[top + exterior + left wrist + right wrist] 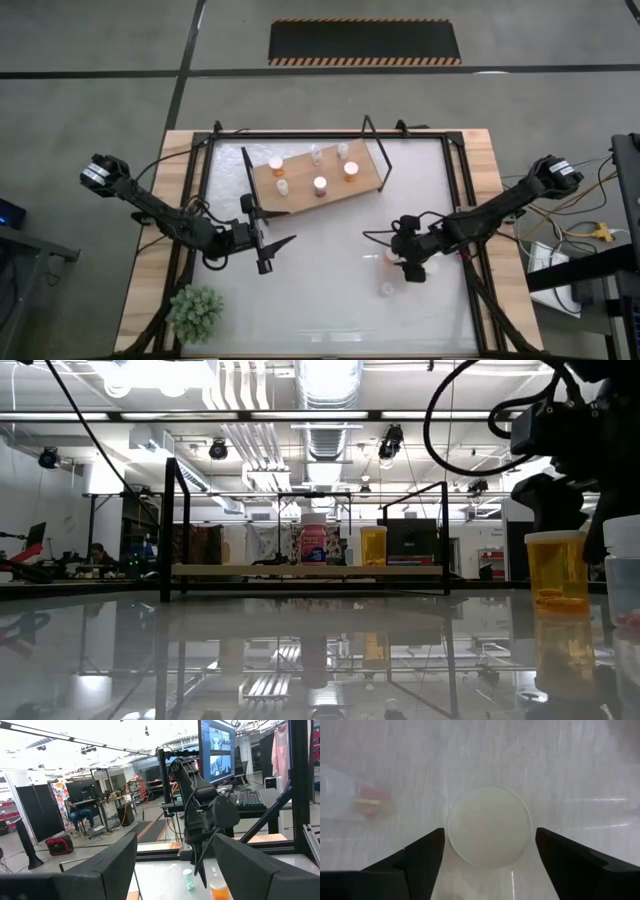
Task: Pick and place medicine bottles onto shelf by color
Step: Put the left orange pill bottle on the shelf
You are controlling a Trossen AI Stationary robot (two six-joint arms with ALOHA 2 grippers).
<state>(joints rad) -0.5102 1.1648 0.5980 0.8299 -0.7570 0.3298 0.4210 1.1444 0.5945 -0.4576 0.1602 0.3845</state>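
The shelf is a light-brown board with black wire ends, lying on the far half of the table. Several white-capped bottles stand on it, among them an orange one and a purplish one. My right gripper points down, open, over a round white bottle cap, one finger on either side of it with a thin gap. An orange bottle stands just beside it, and a clear bottle nearer the near edge. My left gripper is open over bare table near the shelf's left end.
A small green plant sits at the near left corner. Black frame rails run along the table's sides. In the low view the orange bottle and a clear bottle stand at the right, the shelf farther back.
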